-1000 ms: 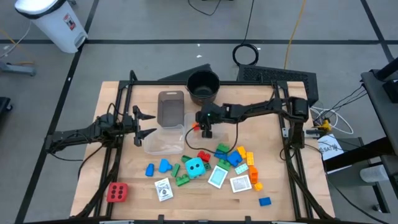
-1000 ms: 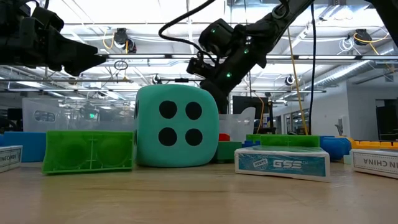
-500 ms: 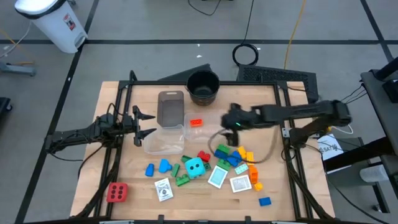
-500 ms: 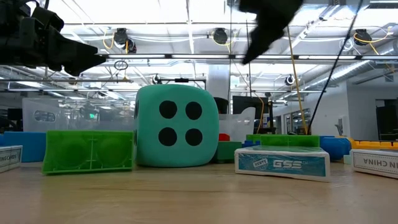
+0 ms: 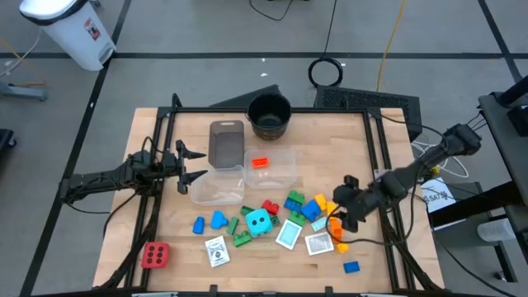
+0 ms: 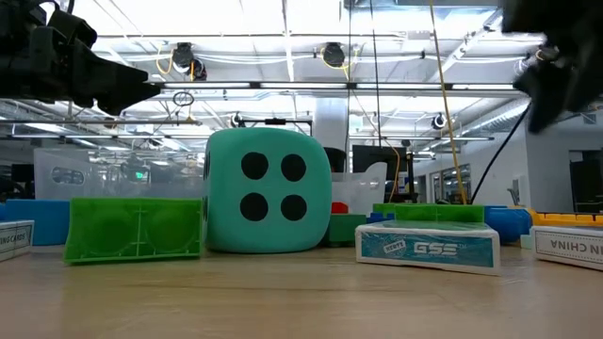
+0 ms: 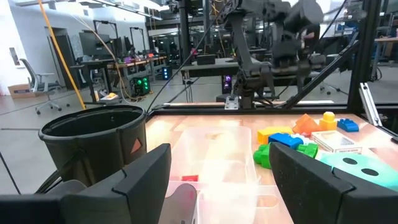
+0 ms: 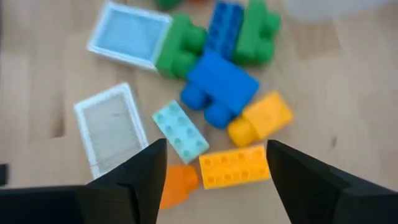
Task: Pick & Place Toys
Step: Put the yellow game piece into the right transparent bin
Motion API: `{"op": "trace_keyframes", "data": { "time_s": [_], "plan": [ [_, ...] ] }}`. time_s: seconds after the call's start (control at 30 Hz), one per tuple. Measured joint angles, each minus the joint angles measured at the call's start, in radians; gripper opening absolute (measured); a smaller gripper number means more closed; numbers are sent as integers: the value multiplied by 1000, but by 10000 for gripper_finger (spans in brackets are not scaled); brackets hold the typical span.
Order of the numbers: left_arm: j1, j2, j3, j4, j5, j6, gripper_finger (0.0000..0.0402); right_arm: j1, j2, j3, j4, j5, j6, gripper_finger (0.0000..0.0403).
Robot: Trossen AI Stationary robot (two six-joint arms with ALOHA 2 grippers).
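My right gripper [image 5: 341,216] hangs open and empty above the right side of the toy pile. In its wrist view [image 8: 213,155] its fingers stand on either side of an orange block [image 8: 235,166], beside a small cyan block [image 8: 180,132], a blue block [image 8: 217,87] and a card [image 8: 112,127]. A red block [image 5: 260,162] lies in a clear tub [image 5: 280,172]. The cyan dotted cube [image 5: 261,221] stands mid-pile and the red dotted cube [image 5: 155,255] at the near left. My left gripper [image 5: 191,165] waits open and empty at the left, by another clear tub [image 5: 217,186].
A black round pot [image 5: 269,115] stands at the far edge, with a greyish tub [image 5: 226,143] beside it. Cards [image 5: 216,250] [image 5: 289,234], blue blocks [image 5: 199,224] and a lone blue block [image 5: 351,266] lie toward the near edge. Black frame rails run along the left and right sides.
My right gripper has swung from above the clear tub toward the table's right and near edges, and now hangs over the right side of the pile. The red block that was at its fingers now lies in the tub. My left arm has kept still.
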Motion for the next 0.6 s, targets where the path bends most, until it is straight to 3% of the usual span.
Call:
{"op": "trace_keyframes", "data": {
  "time_s": [0.13,0.33,0.6],
  "plan": [
    [0,0,0,0,0,0,273,18,10,-103,48,49,103,233],
    [0,0,0,0,0,0,274,-18,56,-187,124,43,71,231],
    [0,0,0,0,0,0,274,-94,104,-207,72,46,45,231]
  ]
}}
